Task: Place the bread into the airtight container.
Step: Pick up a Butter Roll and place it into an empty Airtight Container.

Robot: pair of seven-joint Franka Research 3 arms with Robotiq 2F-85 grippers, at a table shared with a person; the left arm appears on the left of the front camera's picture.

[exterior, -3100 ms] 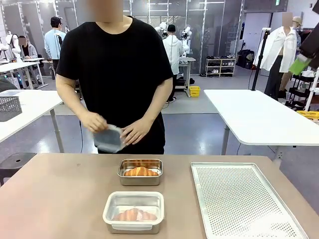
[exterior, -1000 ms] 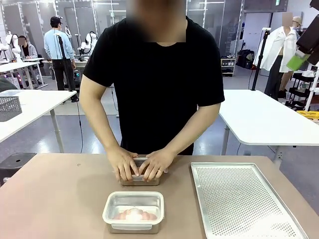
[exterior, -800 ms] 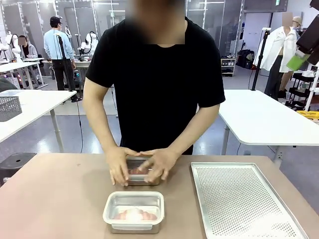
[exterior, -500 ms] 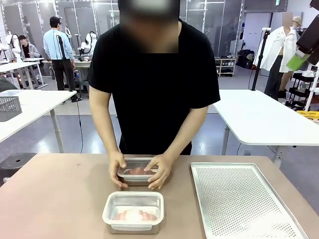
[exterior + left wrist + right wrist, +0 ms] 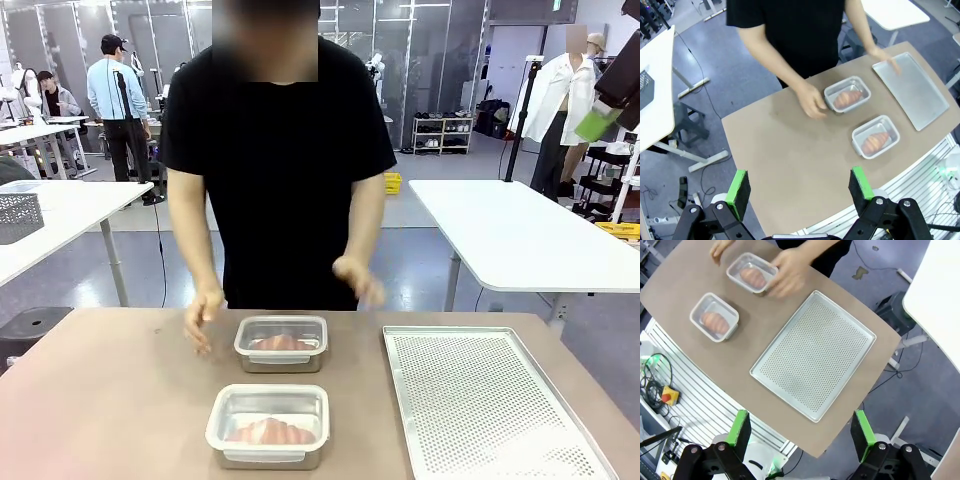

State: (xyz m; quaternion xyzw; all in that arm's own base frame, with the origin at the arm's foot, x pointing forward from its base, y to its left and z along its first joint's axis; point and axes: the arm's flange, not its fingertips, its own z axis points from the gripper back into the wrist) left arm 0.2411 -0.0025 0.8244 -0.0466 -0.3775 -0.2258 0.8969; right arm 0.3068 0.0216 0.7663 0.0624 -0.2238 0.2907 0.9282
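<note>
the left gripper [image 5: 799,186] hangs high above the brown desk [image 5: 790,155] with its green pads spread wide and nothing between them. well ahead of it sit two metal containers: the near container [image 5: 875,136] holds a bread [image 5: 874,142] under a clear lid, and beyond it the far container [image 5: 847,94] holds another bread [image 5: 846,98], also lidded. the person's hand [image 5: 812,101] hovers just beside the far container. the right gripper [image 5: 800,429] is likewise spread apart and empty, high over the desk edge; the perforated tray [image 5: 814,354] lies bare between it and the containers. nothing blocks either gripper's way down. half a second ago both of the person's hands pressed on the far container's lid; now they have lifted off to either side.
</note>
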